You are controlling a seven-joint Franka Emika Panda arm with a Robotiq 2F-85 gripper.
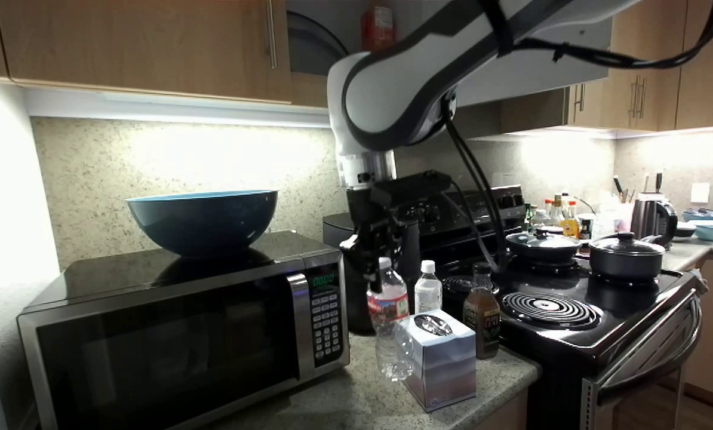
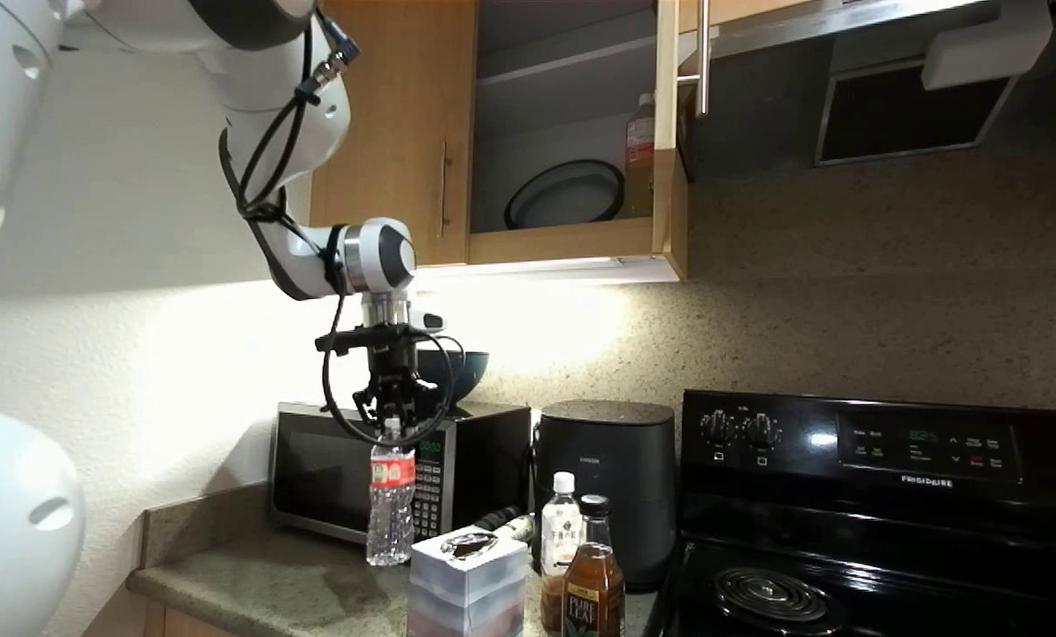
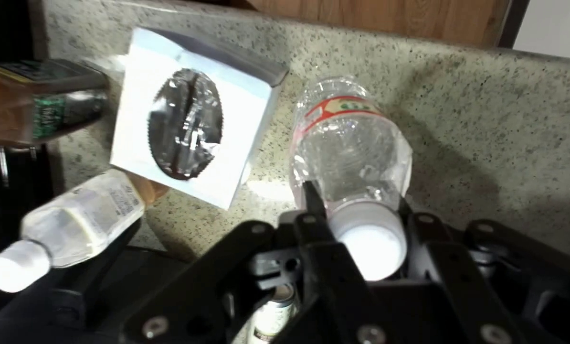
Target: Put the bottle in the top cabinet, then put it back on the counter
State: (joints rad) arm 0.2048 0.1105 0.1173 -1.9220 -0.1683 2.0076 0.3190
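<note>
We see the clear bottle (image 2: 391, 522) held in the gripper (image 3: 357, 200), whose jaws stand narrow on either side of its neck, just below the pale cap. The bottle is upright, its red band showing in both exterior views, over the counter (image 2: 254, 568), near the microwave (image 1: 165, 352) and just beside the tissue box (image 1: 446, 370); from the wrist we see a strip of worktop between bottle and box. Whether its base touches the surface we cannot tell. Above, the top cabinet (image 2: 563, 241) has a door open, and inside we make out an upright red-labelled bottle (image 2: 640, 155) and a round, dark-rimmed object (image 2: 568, 198) whose kind is unclear. A large blue bowl (image 1: 204, 224) sits on the microwave. Near the box we find a white-capped bottle (image 1: 428, 294) and a brown tea bottle (image 1: 482, 313), both upright, with a black appliance (image 2: 608, 495) behind them. In an exterior view, two lidded pots (image 1: 625, 263) rest on the black stovetop (image 1: 619, 312).
</note>
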